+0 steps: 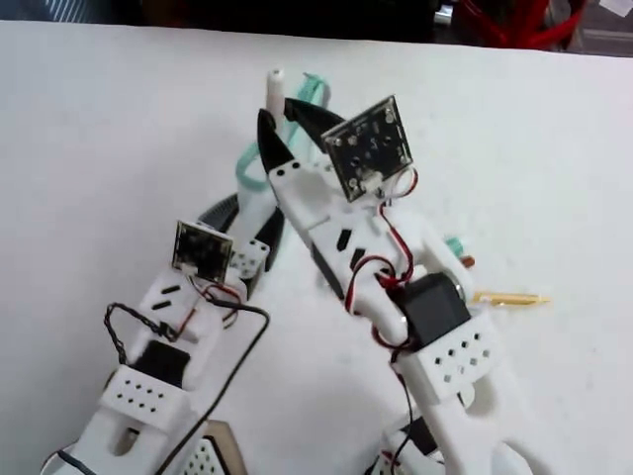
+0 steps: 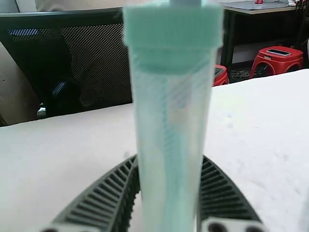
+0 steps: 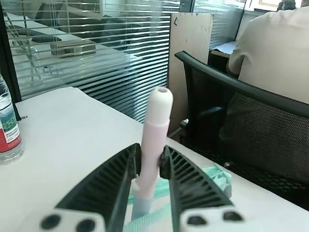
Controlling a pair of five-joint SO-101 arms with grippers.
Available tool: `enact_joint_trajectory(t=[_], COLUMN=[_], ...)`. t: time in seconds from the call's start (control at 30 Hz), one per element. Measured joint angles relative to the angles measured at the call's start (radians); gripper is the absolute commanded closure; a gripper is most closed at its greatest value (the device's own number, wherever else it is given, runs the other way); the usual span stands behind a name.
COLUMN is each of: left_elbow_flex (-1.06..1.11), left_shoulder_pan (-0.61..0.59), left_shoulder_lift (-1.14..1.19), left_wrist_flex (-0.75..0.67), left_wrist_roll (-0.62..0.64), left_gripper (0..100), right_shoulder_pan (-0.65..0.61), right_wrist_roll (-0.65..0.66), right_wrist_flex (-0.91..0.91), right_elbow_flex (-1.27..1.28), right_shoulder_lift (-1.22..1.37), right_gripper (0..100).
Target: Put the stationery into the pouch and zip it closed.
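Clamped in right tool, low on barrel: pen — light, stiff, slick. Pinched in left tool: pouch — soft, floppy; best held by rim.

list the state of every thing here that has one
left gripper: shut on the teal pouch
right gripper: shut on the pink pen
teal pouch: gripped, zip open or closed cannot be told
pink pen: upright, lower end at the teal pouch
gold pen: lying on the table, outside the teal pouch
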Motion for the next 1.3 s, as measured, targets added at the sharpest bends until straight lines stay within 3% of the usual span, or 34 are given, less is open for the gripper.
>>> enact_joint_trajectory(t=[0.17, 0.83, 1.3], left_elbow_flex=[0.0, 0.0, 0.0], left_shoulder_pan=[0.0, 0.0, 0.0], left_shoulder_lift=[0.0, 0.0, 0.0], left_wrist_flex=[0.0, 0.0, 0.0], left_wrist_roll=[0.0, 0.0, 0.0], left_gripper=[83, 83, 83], right_shoulder_pan=[-0.069, -0.083, 0.354], right_wrist_roll=[0.0, 0.0, 0.0], right_wrist_flex=[0.097, 0.121, 0.18], right_elbow_flex=[-0.014, -0.041, -0.121], right_shoulder_lift=[0.0, -0.002, -0.006], right_gripper=[78.4, 78.3, 78.0])
